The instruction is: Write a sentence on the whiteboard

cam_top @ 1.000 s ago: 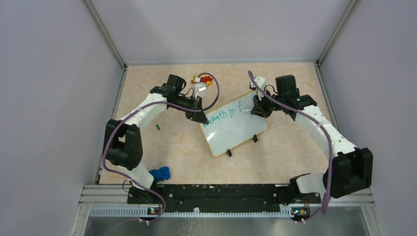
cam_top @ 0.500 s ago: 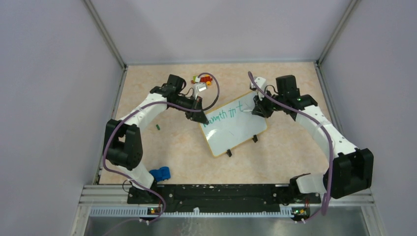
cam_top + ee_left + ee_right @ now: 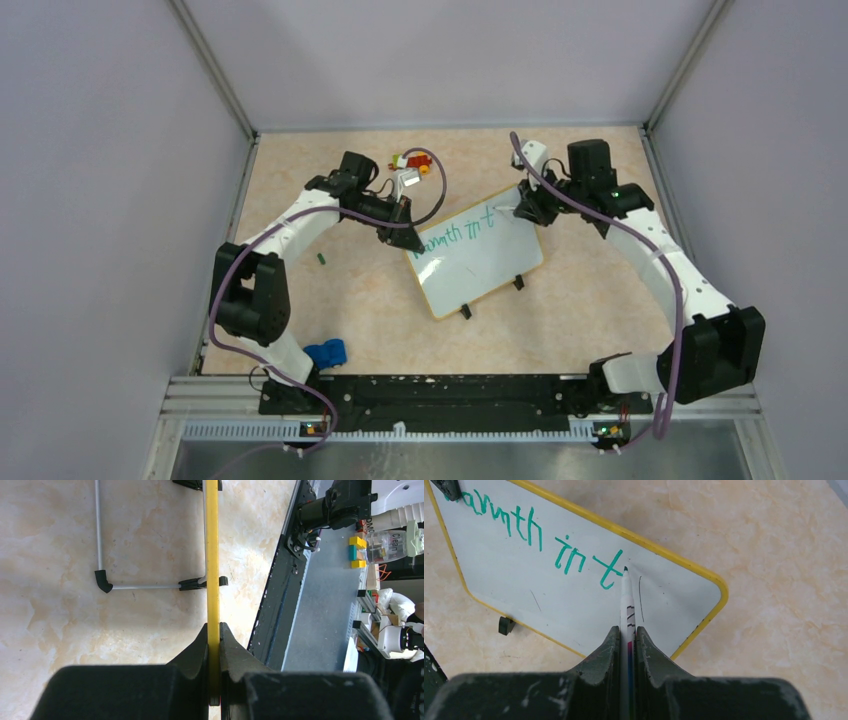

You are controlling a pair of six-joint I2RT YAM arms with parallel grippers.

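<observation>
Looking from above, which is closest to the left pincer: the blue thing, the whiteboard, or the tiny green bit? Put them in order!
Starting from the left pincer:
1. whiteboard, touching, since the pincer is clamped on its corner; the board lies to the right.
2. tiny green bit, on the table to the left.
3. blue thing, down by the left arm's base.

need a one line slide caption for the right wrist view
Right claw grips a marker, its tip beside the green lettering on the whiteboard.
</observation>
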